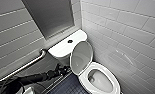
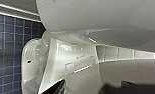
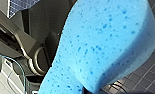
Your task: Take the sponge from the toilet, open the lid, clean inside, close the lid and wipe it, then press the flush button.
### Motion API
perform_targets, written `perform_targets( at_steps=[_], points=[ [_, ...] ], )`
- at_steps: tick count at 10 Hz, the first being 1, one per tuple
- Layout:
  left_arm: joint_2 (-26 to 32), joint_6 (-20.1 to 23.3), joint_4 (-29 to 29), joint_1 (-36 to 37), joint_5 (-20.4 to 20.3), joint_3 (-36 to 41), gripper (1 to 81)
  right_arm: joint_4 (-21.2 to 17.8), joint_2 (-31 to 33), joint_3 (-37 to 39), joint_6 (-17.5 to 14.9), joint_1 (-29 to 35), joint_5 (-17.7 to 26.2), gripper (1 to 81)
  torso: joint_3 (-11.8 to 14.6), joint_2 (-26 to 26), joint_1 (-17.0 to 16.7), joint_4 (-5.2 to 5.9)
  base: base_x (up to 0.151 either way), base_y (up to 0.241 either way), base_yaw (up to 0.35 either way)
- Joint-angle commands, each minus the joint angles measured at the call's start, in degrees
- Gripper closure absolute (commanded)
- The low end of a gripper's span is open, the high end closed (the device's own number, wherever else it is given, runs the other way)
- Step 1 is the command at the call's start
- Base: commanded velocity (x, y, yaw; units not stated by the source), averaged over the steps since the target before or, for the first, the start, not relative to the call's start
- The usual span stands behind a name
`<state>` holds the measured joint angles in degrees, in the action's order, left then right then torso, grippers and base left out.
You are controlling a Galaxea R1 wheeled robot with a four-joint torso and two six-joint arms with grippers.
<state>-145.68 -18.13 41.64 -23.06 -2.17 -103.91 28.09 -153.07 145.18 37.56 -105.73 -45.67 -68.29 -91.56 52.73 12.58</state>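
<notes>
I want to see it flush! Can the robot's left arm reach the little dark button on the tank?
Probably yes. The flush button sits bare on the tank top, and the left gripper is just below, beside the raised lid; nothing lies between.

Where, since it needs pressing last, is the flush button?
In the head view, the flush button sits in the middle of the tank top, just behind the raised lid.
</notes>
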Motion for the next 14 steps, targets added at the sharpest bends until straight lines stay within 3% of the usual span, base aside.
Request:
perform_targets(
  at_steps=[1, 8, 9, 11, 12, 14],
  points=[
    [0.03, -0.07, -0.33, 6.50, 5.69, 2.04, 1.0, 1.80, 0.45, -0.08, 0.06, -3.05, 2.25, 81.1, 0.02, 0.00, 0.00, 0.00, 0.000, 0.000, 0.000],
    [1.87, 0.55, -2.25, 2.63, 7.51, 10.75, 1.0, 1.80, 0.01, -0.08, 0.06, -2.43, 2.25, 81.1, 0.00, 0.00, 0.00, 0.00, 0.000, 0.000, 0.000],
    [3.27, 0.98, -7.34, 1.22, 11.99, 11.01, 1.0, 1.53, 0.01, -0.08, 0.15, -1.99, 2.25, 81.1, 0.00, 0.00, 0.00, 0.00, 0.000, 0.000, 0.000],
    [7.31, 0.99, -22.96, -3.33, 26.29, 12.93, 1.0, 2.23, 0.71, -0.70, 1.37, -1.11, 1.64, 81.1, 0.02, 0.02, 0.00, 0.00, 0.000, 0.000, 0.000],
    [10.29, 0.99, -29.13, -7.98, 30.20, 14.60, 1.0, 3.11, 0.81, -0.96, 1.89, -0.94, 1.63, 81.1, 0.00, 0.00, 0.00, 0.00, 0.000, 0.000, 0.000],
    [15.14, 1.08, -37.13, -19.14, 28.73, 16.02, 1.0, 5.82, 0.54, 0.00, 4.36, -1.02, 5.13, 81.1, 0.00, 0.02, 0.00, 0.00, 0.000, 0.000, 0.000]
  ],
)
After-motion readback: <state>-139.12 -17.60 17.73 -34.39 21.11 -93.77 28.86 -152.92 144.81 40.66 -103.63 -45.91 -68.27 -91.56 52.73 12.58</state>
